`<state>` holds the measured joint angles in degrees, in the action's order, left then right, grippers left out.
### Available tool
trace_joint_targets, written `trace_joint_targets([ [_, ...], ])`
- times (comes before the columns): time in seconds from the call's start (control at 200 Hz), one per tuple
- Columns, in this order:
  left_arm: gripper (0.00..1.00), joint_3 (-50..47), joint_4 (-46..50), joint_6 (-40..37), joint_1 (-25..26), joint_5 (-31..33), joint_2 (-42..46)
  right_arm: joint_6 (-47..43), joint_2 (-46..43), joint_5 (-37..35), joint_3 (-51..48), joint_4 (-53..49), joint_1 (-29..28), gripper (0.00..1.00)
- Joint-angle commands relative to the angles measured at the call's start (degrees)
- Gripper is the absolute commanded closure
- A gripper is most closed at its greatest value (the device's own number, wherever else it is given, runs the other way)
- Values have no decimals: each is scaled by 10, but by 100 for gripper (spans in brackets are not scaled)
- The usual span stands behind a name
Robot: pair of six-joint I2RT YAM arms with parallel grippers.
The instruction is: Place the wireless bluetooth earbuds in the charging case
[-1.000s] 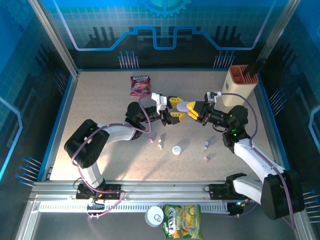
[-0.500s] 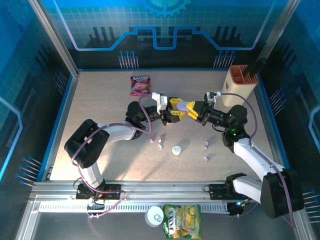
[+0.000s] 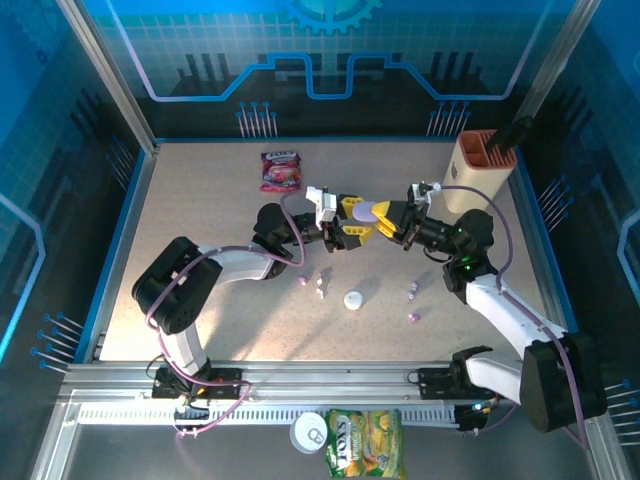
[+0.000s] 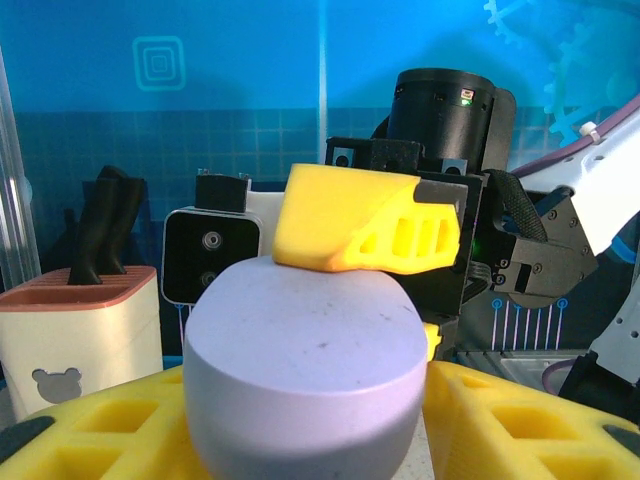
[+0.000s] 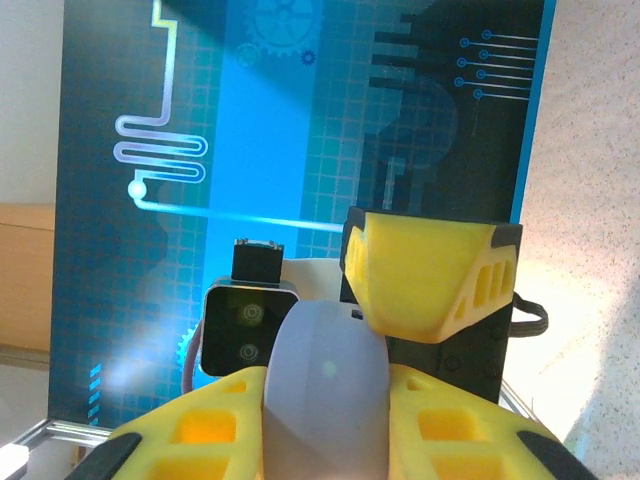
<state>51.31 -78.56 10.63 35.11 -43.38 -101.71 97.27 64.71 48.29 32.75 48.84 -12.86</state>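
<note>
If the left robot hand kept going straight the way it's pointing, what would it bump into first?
The purple case, which sits right between the fingers of the left gripper. Just behind it comes the right gripper, which faces the left one and grips the same case, so there looks to be no free room ahead.

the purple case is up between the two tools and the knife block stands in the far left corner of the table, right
No, the knife block stands in the far right corner, not the left; the top external view shows it. The rest holds: the purple case is up between the left tool and the right tool.
</note>
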Motion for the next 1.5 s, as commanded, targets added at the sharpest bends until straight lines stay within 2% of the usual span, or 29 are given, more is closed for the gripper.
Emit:
trace_joint_targets([
  [0.0, 47, 16, -18, 1, 4, -13, -7, 3, 3, 0, 9, 30, -8, 83],
  [0.365, 52, 18, -18, 8, 4, -14, -1, -10, 5, 0, 6, 16, -8, 83],
  [0.94, 50, 20, -18, 16, 4, -23, 2, -20, -1, -7, 3, -6, -8, 83],
  [1.14, 53, 21, -17, 19, 4, -26, -1, -22, 2, -7, 0, -4, -8, 83],
  [1.206, 58, 21, -18, 19, 3, -27, 0, -21, 3, -8, -1, -4, -8, 83],
  [1.356, 63, 20, -18, 19, 3, -29, 0, -23, 2, -9, -1, -6, -8, 82],
  [1.496, 64, 16, -17, 17, 4, -28, 1, -26, 1, -11, -3, -13, -8, 80],
])
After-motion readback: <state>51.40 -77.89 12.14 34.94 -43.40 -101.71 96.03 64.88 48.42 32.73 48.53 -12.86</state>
